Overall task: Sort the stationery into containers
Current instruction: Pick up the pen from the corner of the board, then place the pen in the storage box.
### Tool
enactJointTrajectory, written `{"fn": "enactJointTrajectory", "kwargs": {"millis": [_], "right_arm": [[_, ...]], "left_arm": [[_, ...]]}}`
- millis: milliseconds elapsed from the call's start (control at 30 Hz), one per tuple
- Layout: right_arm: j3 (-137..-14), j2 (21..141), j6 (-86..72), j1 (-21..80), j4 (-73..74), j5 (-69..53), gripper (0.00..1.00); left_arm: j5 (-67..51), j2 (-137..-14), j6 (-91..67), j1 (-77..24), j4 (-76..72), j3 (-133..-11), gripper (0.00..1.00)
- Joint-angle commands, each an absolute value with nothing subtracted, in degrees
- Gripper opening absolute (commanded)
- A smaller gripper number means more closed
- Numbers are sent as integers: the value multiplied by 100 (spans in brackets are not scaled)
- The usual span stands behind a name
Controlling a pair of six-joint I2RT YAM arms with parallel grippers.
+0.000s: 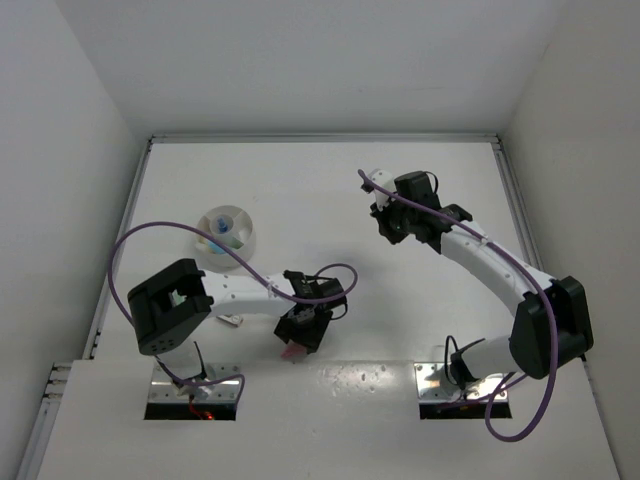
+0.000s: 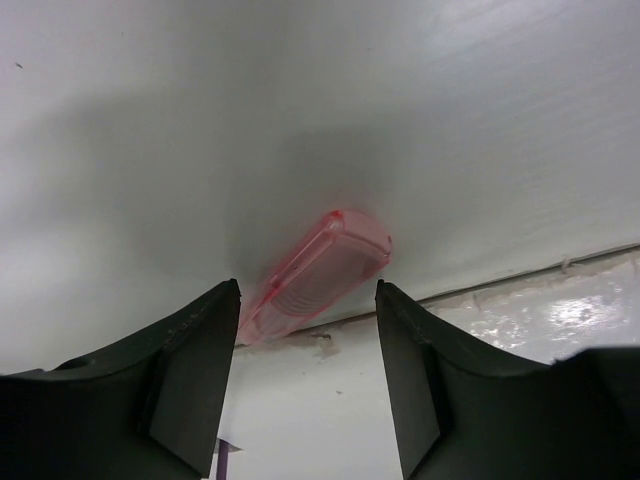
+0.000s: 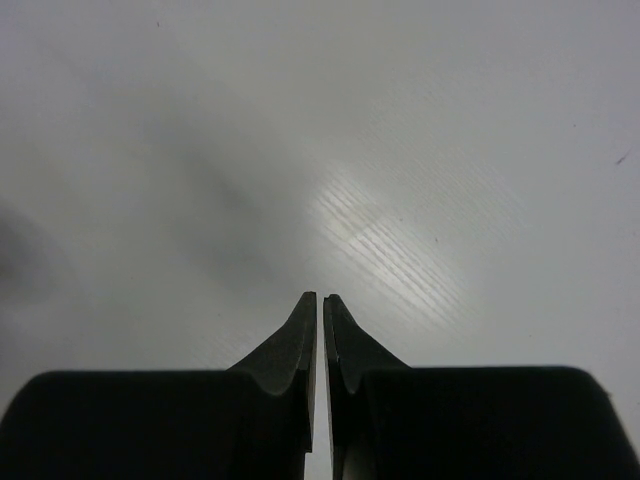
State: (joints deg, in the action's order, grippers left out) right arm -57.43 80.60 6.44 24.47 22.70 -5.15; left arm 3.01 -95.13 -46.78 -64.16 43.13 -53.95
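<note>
Your left claw [image 2: 307, 288] hangs released, jaws flanking the pink piece [image 2: 325, 268] on the near table [image 1: 330, 190]; your right claw [image 3: 320, 298] is clenched, empty

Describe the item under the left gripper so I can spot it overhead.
Look along the table's near edge, right of the left arm's base. The left gripper hangs open over a small rounded piece lying flat against the seam there. It is see-through pink; nothing else at that edge is.

Glossy translucent plastic pink piece [image 2: 320, 275] lies on matt table [image 2: 300, 110].
</note>
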Motion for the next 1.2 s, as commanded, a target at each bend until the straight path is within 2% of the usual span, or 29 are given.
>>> {"fn": "enactJointTrajectory", "kwargs": {"millis": [0, 167, 400, 467, 600, 633, 733, 867, 900, 967, 1167], "right_arm": [[-5722, 7963, 703, 2417, 2101, -606, 6], [-5722, 7910, 703, 2417, 2101, -606, 6], [-5722, 7910, 703, 2417, 2101, -606, 6], [-5722, 7910, 703, 2417, 2101, -606, 6], [-5722, 7910, 703, 2417, 2101, -606, 6], [-5722, 7910, 703, 2417, 2101, -606, 5], [-5722, 7963, 703, 2417, 2101, -606, 3], [-5722, 8024, 703, 2417, 2101, -659, 3], [-5722, 8024, 703, 2417, 2101, -659, 3], [-5722, 8086, 703, 2417, 2101, -659, 3], [-5722, 8139, 756, 2417, 2153, -712, 2]], "left_arm": [[158, -9343, -4623, -6469, 4245, -5212, 62], [158, -9457, -4623, -6469, 4070, -5159, 54], [44, -9642, -4570, -6469, 3902, -5159, 28], [131, -9485, -4640, -6417, 3902, -5237, 26], [762, -8984, -5008, -6109, 3973, -5378, 11], [930, -8608, -5140, -5882, 3973, -5379, 2], [1615, -7807, -5448, -5433, 3342, -5379, 0], [3003, -7488, -5774, -4984, 2603, -5378, 0], [3589, -7567, -5992, -4879, 2541, -5518, 0], [4015, -7786, -6046, -4564, 2488, -5756, 0], [4561, -9131, -5836, -3912, 2865, -7118, 0]]}}
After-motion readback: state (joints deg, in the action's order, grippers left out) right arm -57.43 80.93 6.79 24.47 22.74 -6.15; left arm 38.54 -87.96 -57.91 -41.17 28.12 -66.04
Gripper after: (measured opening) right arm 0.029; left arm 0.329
